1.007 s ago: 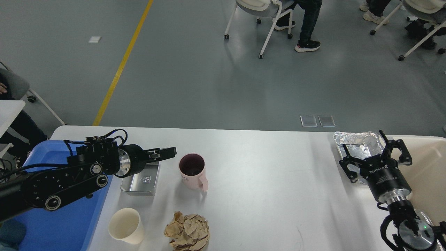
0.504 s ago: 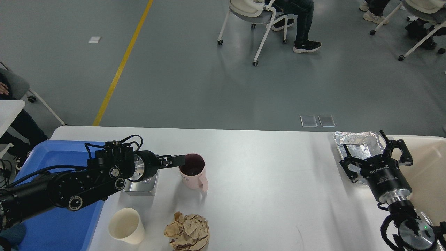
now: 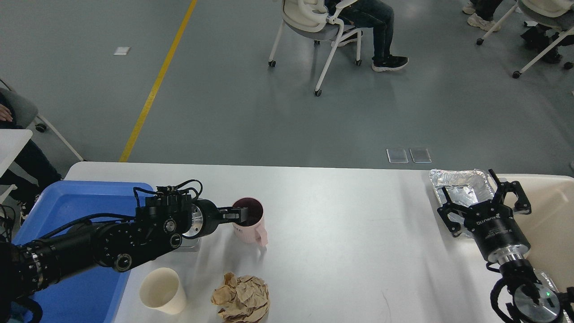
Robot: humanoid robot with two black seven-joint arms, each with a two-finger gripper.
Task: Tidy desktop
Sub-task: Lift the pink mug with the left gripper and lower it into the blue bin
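The white desktop [image 3: 345, 242] carries a pink mug [image 3: 254, 229], a cream paper cup [image 3: 162, 291] and a crumpled brown paper ball [image 3: 241, 298]. My left gripper [image 3: 240, 214] reaches in from the left and sits at the mug's left rim, its tip over the dark opening. Its fingers overlap in this side view, so their state is unclear. At the right, my right gripper [image 3: 480, 194] stands open over a crumpled foil tray [image 3: 457, 186], holding nothing.
A blue plastic tray [image 3: 67, 202] lies at the desktop's left end, partly under my left arm. A metal tin [image 3: 190, 245] is almost hidden behind that arm. A cream bin [image 3: 554, 215] stands at the far right. People on chairs sit beyond the table.
My left arm has moved right, over the metal tin, until its gripper reached the pink mug's rim. The right arm has not moved. A person's chair in the background rolled left.
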